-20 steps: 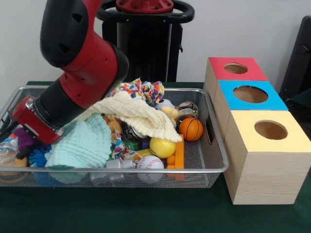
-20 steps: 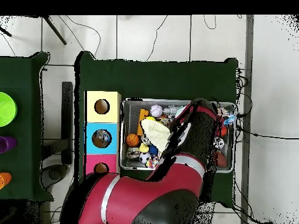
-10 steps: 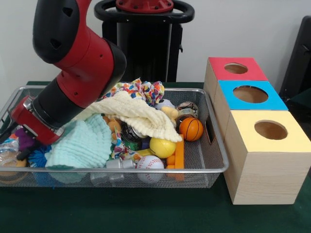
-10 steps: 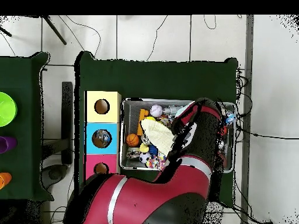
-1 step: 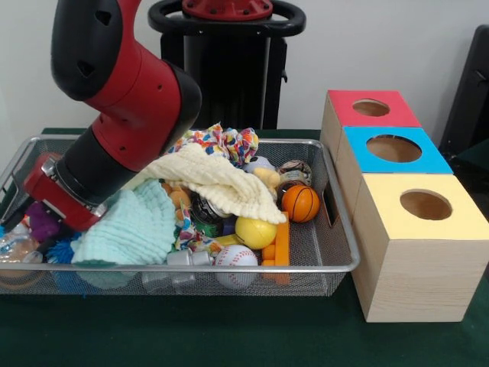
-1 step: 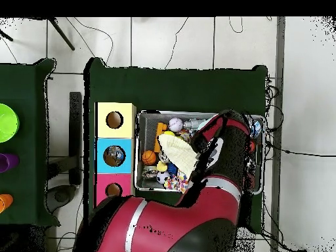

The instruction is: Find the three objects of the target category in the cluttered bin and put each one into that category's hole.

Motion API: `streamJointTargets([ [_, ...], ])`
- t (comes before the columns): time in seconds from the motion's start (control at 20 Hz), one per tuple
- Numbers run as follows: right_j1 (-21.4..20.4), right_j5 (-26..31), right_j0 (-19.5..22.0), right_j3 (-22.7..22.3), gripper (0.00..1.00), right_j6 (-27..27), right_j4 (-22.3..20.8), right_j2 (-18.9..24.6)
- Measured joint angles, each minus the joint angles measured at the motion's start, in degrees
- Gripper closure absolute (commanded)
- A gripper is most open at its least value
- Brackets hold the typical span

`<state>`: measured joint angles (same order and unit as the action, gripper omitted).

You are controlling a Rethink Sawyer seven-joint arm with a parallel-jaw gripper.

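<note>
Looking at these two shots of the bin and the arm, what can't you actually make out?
- The hand: in the front view the red and black arm runs to the left edge, so open or shut is unknown; in the overhead view the arm covers it.
- What lies under the cream cloth and the mint green knitted cloth: both views.
- The right part of the wire mesh bin: overhead view, under the arm.

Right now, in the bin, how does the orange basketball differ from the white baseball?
The orange basketball has black lines and sits beside the bin's wall nearest the boxes. The white baseball has red stitching and rests against the bin's front rim. Both are small round balls, lying uncovered.
</note>
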<state>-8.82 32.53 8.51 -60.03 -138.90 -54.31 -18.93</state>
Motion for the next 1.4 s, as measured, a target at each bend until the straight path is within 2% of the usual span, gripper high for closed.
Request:
streamJointTargets([
  [0.85,-0.6,0.0,0.9,-0.3,0.0,0.8,0.1,0.6],
  [0.9,-0.5,0.0,0.8,-0.3,1.0,0.8,0.2,0.6],
  [1.4,-0.5,0.0,0.4,-0.4,1.0,0.8,0.1,0.6],
])
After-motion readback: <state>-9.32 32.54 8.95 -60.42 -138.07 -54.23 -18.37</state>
